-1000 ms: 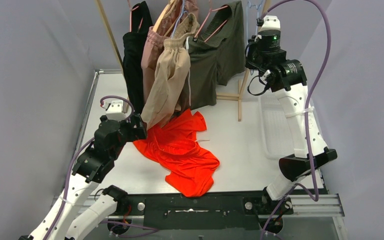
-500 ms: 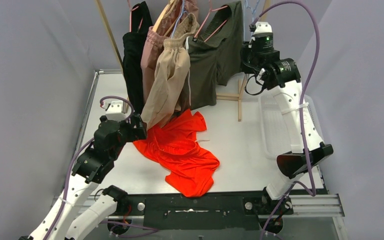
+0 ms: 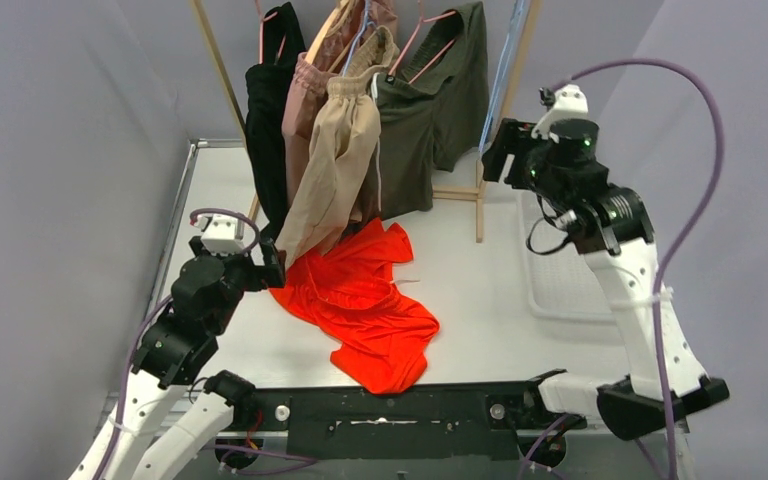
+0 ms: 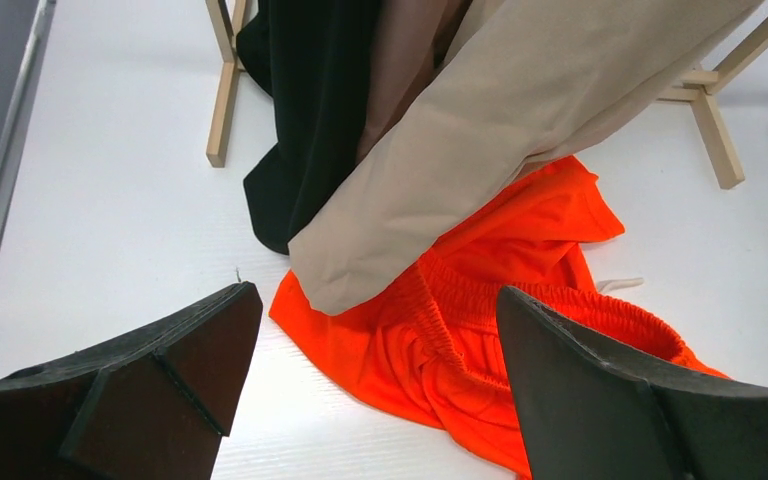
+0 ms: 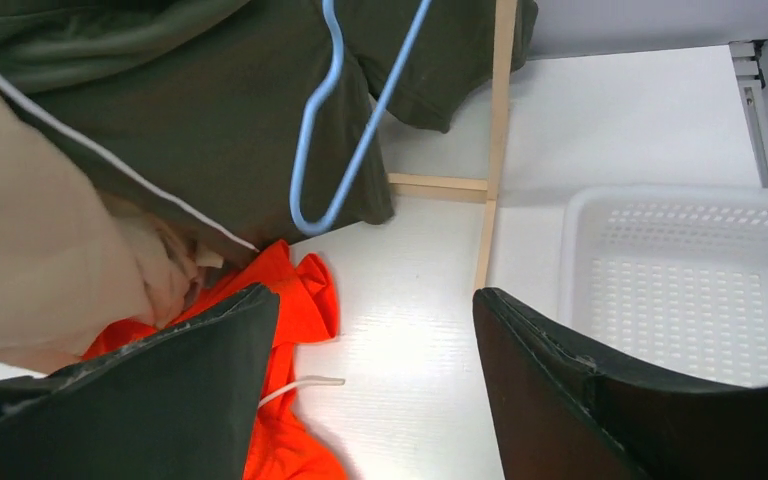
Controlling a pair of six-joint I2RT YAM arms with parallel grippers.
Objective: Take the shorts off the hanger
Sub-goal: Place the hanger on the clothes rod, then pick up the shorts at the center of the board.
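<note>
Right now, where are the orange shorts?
In the top view the orange shorts lie on the table, left of centre, below the hanging beige shorts, by the left gripper.

Open lane middle-right: bare white tabletop (image 3: 480,300) runs between the crumpled bright orange shorts (image 3: 365,300) and the white perforated plastic basket (image 3: 560,285). The far side is crowded: black shorts (image 3: 265,130), beige shorts (image 3: 335,170) and dark olive shorts (image 3: 430,110) hang like a curtain, the beige hem low over the orange pile's far edge. A slim wooden rack post (image 3: 480,195) and a bare light-blue wire hanger (image 5: 355,130) block the way just right of the olive pair.
</note>
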